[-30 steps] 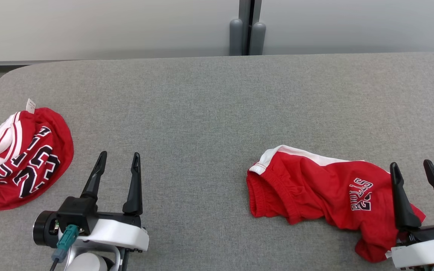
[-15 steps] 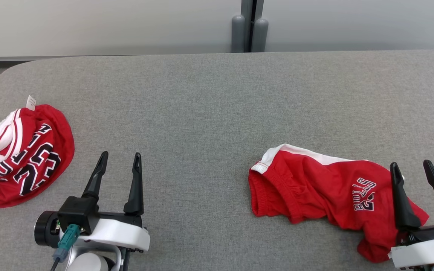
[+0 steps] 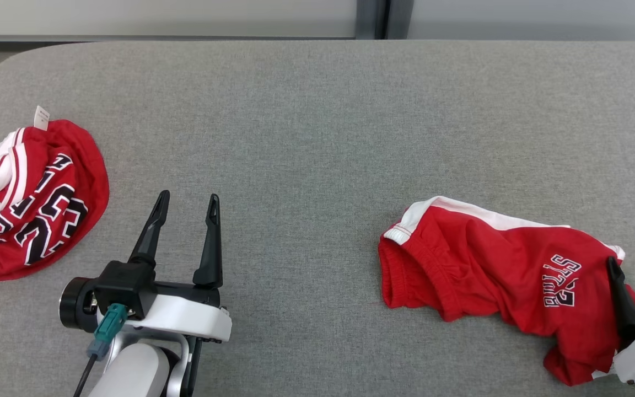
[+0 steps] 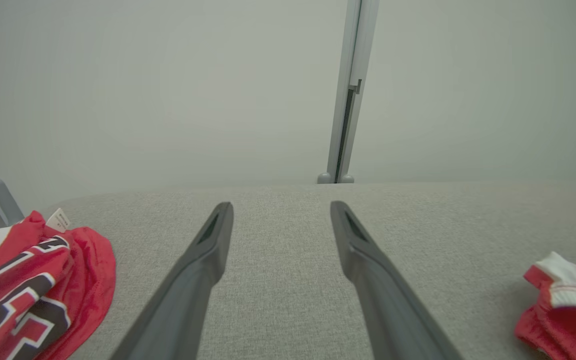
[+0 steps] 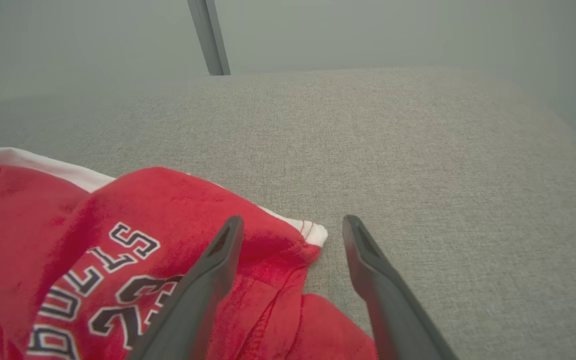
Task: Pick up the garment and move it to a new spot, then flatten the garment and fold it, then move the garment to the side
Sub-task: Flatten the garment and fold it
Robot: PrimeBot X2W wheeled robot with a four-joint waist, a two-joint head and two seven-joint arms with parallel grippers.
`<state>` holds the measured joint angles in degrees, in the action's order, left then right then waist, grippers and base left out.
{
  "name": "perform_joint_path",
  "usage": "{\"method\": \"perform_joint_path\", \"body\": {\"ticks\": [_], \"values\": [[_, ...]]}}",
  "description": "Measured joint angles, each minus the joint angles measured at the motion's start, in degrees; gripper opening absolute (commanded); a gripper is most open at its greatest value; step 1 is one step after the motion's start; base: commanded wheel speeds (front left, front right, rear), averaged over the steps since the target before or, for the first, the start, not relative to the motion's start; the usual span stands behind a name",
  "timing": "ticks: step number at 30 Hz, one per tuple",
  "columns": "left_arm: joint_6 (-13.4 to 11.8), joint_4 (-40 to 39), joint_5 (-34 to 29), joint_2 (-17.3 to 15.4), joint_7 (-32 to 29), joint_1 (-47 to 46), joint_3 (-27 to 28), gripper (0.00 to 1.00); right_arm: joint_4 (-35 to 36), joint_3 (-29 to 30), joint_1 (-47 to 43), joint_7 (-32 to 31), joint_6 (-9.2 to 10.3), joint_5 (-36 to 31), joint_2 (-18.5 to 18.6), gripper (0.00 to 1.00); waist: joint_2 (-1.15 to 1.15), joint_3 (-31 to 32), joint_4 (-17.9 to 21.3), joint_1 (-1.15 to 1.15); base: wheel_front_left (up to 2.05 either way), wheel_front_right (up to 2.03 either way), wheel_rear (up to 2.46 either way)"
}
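The garment, a pair of red shorts (image 3: pixel 477 270) with a white side stripe and black-and-white lettering, lies crumpled on the grey table at the right. My right gripper (image 3: pixel 632 260) is open over its right end. In the right wrist view the right gripper (image 5: pixel 293 219) has its left finger above the red cloth (image 5: pixel 68 225) and its right finger above bare table. My left gripper (image 3: pixel 189 194) is open over bare table at the left, nothing between its fingers. The left wrist view has the left gripper (image 4: pixel 281 205) with the shorts' waistband (image 4: pixel 563 310) far to its right.
A second red garment, a jersey (image 3: pixel 25 204) with white stripes and large black lettering, lies bunched at the table's left edge; it also appears as the jersey (image 4: pixel 18 285) beside my left fingers. The grey fabric table (image 3: pixel 317 121) ends at a pale wall behind.
The head camera has tilted down, so the whole picture has shifted. My right gripper has come down toward the right end of the shorts. Both grippers stay open.
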<state>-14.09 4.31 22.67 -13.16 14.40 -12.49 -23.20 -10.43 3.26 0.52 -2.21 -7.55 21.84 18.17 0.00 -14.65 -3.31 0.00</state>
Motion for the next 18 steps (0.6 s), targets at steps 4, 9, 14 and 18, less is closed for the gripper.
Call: {"method": "perform_joint_path", "body": {"ticks": [4, 9, 14, 18], "values": [[0.3, 0.4, -0.4, 0.3, 0.0, -0.8, -0.2, 1.00, -4.0, -0.7, 2.7, -1.5, 0.00, 2.3, 1.1, 1.00, 0.00, -1.3, -0.1, 0.00, 0.00, 0.00, 0.00], [0.5, 1.3, -0.7, 1.0, 0.3, -2.4, -0.4, 1.00, -11.2, -3.8, 7.3, -4.2, 0.00, 5.9, 2.2, 0.67, 0.00, -2.9, -0.3, 0.00, 0.00, 0.00, 0.00], [1.0, 2.2, -0.9, 1.5, 0.4, -3.3, -0.6, 1.00, -14.2, -5.8, 10.1, -4.1, -0.01, 8.6, 4.2, 0.00, 0.00, -3.4, -1.2, 0.00, 0.00, 0.00, 0.00], [1.0, 2.6, -1.0, 1.8, 0.5, -3.3, -0.4, 1.00, -14.5, -6.0, 11.4, -1.8, -0.01, 8.7, 5.8, 0.00, 0.00, -3.5, -1.5, 0.00, 0.00, 0.00, 0.00]]}}
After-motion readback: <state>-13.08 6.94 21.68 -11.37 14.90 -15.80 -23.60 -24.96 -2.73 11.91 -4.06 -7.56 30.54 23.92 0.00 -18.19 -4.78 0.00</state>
